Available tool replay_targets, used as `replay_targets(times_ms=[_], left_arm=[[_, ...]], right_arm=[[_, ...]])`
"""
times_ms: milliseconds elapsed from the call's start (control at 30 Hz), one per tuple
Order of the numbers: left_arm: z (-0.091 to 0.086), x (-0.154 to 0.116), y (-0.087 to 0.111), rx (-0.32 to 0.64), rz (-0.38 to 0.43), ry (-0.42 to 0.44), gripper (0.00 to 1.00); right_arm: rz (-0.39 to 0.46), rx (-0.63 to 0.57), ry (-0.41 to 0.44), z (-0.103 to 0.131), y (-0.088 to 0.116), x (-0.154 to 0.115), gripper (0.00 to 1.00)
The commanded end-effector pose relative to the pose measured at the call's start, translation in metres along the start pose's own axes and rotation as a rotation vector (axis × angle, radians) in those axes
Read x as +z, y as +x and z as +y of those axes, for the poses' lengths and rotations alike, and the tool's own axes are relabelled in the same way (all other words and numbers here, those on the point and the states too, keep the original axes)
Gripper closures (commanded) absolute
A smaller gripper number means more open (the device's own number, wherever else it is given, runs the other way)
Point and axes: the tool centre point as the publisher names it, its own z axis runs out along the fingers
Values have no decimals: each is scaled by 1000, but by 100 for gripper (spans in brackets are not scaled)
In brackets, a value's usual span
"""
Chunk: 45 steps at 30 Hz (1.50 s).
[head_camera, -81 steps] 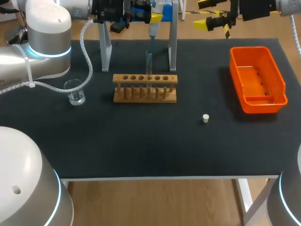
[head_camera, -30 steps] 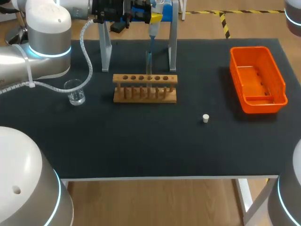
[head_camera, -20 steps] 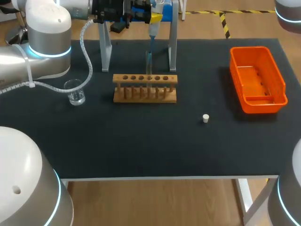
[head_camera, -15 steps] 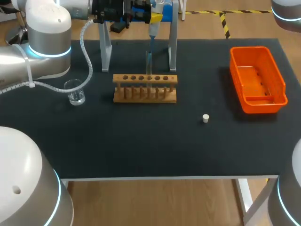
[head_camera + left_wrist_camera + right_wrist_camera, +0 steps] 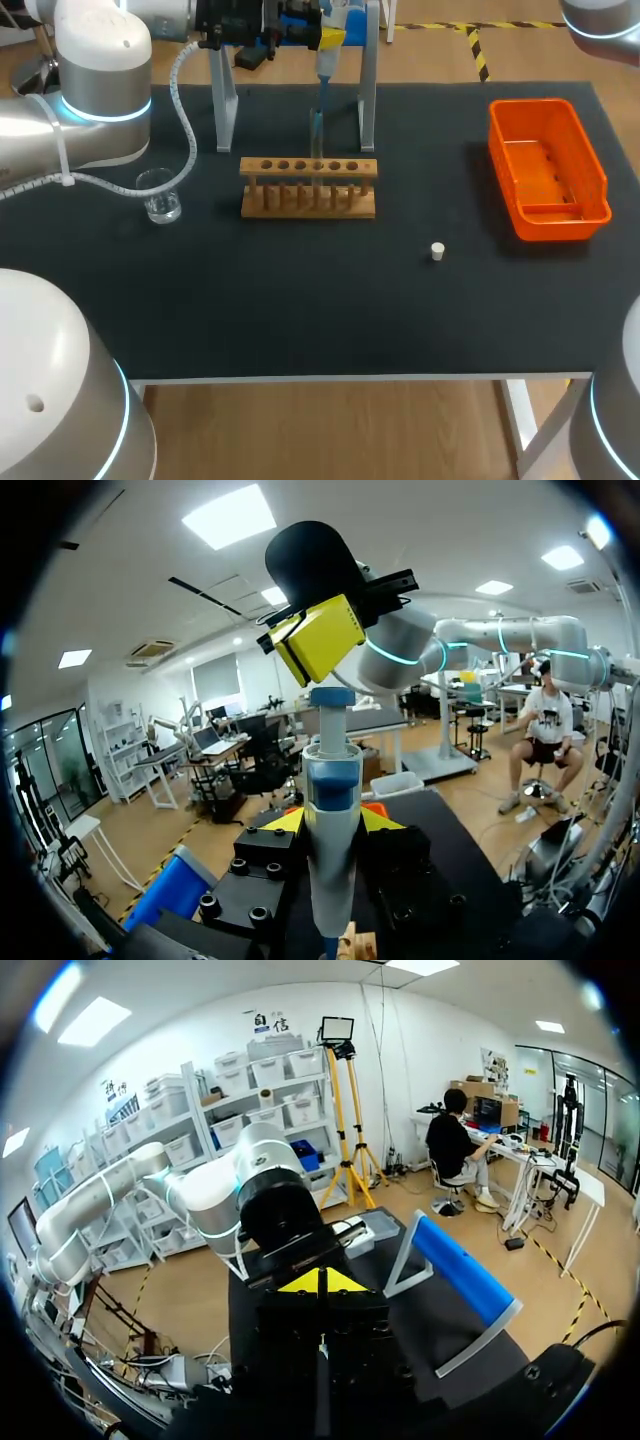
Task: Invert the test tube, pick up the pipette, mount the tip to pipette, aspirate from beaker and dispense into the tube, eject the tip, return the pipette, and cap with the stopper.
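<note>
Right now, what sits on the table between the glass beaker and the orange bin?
The wooden test tube rack stands between the beaker and the orange bin. The head view shows it.

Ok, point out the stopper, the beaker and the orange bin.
stopper (image 5: 437, 251), head view, its white top.
beaker (image 5: 160, 197), head view, its glass wall.
orange bin (image 5: 560, 229), head view, its near wall.
</note>
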Motion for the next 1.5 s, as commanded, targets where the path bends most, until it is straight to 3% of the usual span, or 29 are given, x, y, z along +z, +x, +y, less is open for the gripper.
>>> replay_targets(times_ms=[33, 900, 1133, 1500], left_arm=[[0, -1, 0, 2, 1, 2, 100], [0, -1, 0, 2, 1, 2, 100], [0, -1, 0, 2, 1, 2, 100], [0, -1, 0, 2, 1, 2, 100]], right_arm=[[4, 0, 3, 2, -3, 2, 100], [11, 2, 10, -1, -6, 5, 100], [9, -27, -14, 7, 1, -2, 100], [13, -47, -17, 1, 12, -11, 100]])
